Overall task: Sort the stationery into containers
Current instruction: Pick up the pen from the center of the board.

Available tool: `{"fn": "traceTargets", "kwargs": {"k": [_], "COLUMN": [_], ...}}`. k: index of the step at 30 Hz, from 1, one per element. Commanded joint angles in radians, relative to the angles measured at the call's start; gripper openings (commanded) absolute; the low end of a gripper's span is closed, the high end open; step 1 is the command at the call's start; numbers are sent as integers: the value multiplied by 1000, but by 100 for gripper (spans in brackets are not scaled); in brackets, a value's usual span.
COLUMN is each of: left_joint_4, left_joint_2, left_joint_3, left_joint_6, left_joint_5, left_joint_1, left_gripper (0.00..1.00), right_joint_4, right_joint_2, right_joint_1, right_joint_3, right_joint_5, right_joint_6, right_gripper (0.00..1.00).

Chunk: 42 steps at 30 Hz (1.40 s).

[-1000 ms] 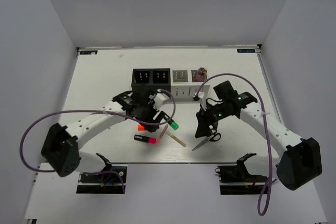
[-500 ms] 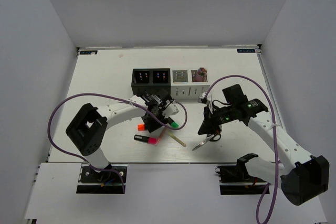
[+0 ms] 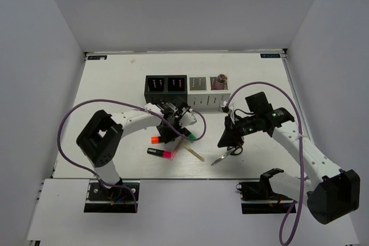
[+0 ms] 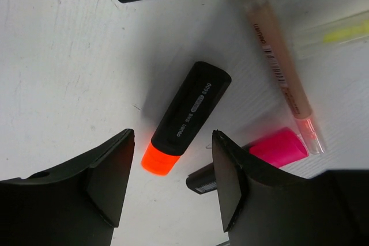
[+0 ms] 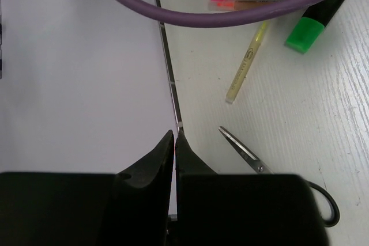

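Near the middle of the overhead view, just below the row of boxes [image 3: 167,93], the left claw [image 3: 170,133] hangs over the loose stationery on the bench [image 3: 115,84]. Its wrist view shows it open, with a finger on each side of the orange-capped marker [image 4: 187,116], and neither finger seems to touch it. The marker lies slantwise to the fingers, so closing now would likely twist it or nip only the cap end, and it could squirt out. The pink-capped marker [image 4: 275,149] and the pale stick [image 4: 282,73] lie close by at the right of that view. The finger [image 4: 230,182] on that side could snag the pink one and drag it along.

To the right of centre, the right claw [image 3: 224,141] hangs high over the scissors [image 3: 226,155]. In its own view its fingers are pressed together with nothing seen between them, and the scissors' blade lies just beside the tips, to the lower right. The scissors lie flat and thin near the bench's front edge, so closed tips could shove them toward that edge rather than lift them. The green-capped marker [image 5: 310,25] lies at the upper right, well apart. One tube [image 3: 219,79] already stands in the rightmost box.
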Motion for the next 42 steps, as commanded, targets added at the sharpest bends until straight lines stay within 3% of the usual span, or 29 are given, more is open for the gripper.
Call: {"fn": "traceTargets", "kwargs": {"k": [1, 11, 18, 20, 28, 30, 31, 33, 35, 37, 38, 40, 42], "left_joint_4": [11, 14, 20, 28, 78, 94, 106, 124, 131, 149, 154, 209, 244], "left_joint_2": [7, 62, 107, 113, 115, 95, 83, 32, -26, -75, -116, -177, -245], "left_joint_3": [32, 49, 28, 15, -14, -9, -9, 9, 26, 57, 58, 63, 69], "left_joint_6": [18, 28, 12, 6, -15, -27, -32, -40, -55, -89, -98, -138, -162], "left_joint_5": [67, 142, 202, 211, 184, 159, 157, 125, 99, 93, 107, 117, 125], "left_joint_1": [34, 71, 83, 88, 97, 95, 98, 100, 104, 118, 124, 140, 166], "left_gripper": [67, 68, 63, 59, 26, 17, 12, 2, 0, 0, 0, 0, 0], "right_joint_4": [-18, -36, -46, -47, -59, -61, -62, -62, -55, -53, -53, -55, -46], "right_joint_2": [2, 2, -9, -11, -17, -17, -17, -18, -20, -20, -20, -21, -20], "right_joint_1": [-13, -25, -36, -37, -45, -48, -48, -51, -51, -49, -54, -51, -49], "right_joint_3": [-5, -1, 1, 1, 1, 2, 2, -1, -4, -5, -7, -5, -7], "right_joint_5": [-38, -63, -80, -86, -103, -103, -104, -98, -95, -94, -92, -86, -74], "right_joint_6": [-17, -31, -41, -43, -58, -55, -55, -57, -49, -51, -52, -55, -49], "right_gripper": [6, 6, 6, 6, 7, 15, 41, 58, 60, 54, 29, 3, 0]}}
